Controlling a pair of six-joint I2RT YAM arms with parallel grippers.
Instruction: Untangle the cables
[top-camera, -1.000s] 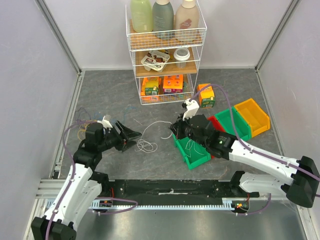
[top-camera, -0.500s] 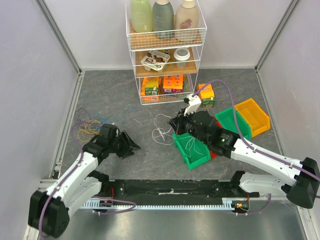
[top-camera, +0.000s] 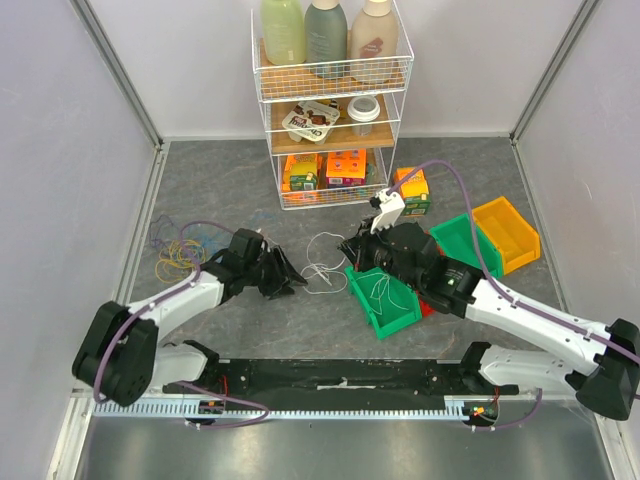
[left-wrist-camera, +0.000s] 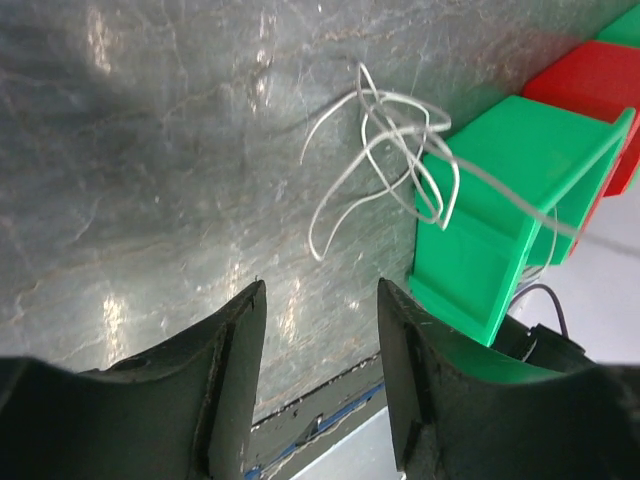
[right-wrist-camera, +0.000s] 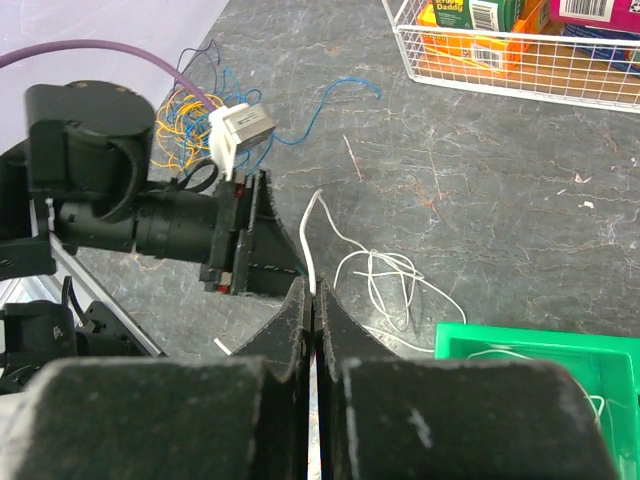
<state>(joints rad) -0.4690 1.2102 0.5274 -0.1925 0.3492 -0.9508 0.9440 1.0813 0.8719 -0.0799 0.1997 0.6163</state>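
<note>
White cable (top-camera: 320, 268) lies in loose loops on the tabletop (top-camera: 470, 170), just beside the green bin (top-camera: 372, 318). One end runs up into the right claw (right-wrist-camera: 314, 296), whose jaws are pinched flat together on it. That hold looks meant to lift the strand off the surface, so the loops hang free of anything they might snag on. The left claw (left-wrist-camera: 320, 300) sits low over the tabletop with its jaws apart and nothing between them, aimed at the loops from the other side. I judge it is lined up to take a second hold, so the two arms can draw the strand out between them. The yellow and blue cables (top-camera: 178, 250) lie in a heap well apart, near the left wall, with neither claw on them. More white strand lies inside the bin; whether it belongs to the same cable cannot be told.
</note>
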